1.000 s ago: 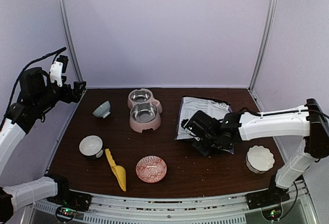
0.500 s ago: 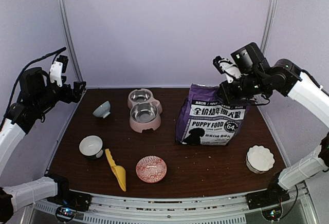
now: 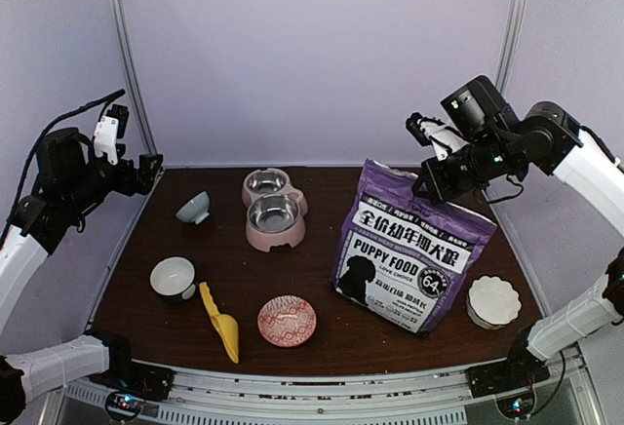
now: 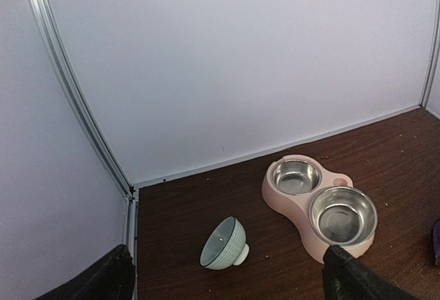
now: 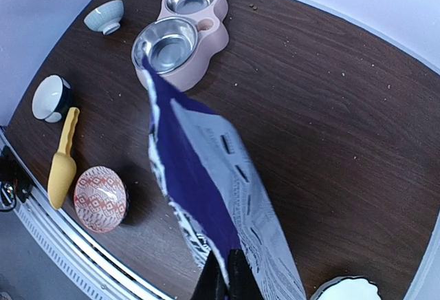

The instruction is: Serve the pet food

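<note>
Glossy purple pet food bag point(image 3: 414, 254), flat, creased, white-backed: tilted at the right half of worktop point(image 3: 234, 269), top edge pinched by right fingers point(image 5: 237, 279); contents unseen. Spread wide, tips cropped: left fingers point(image 4: 347, 279).

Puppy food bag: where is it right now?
Top view: the puppy food bag is right of centre, gripped at its top edge by the right gripper, between the pink double feeder and the white scalloped bowl.

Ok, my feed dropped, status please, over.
Left gripper open, idle. Right gripper shut on bag top, bag tilted. White bowl close beside bag.
</note>
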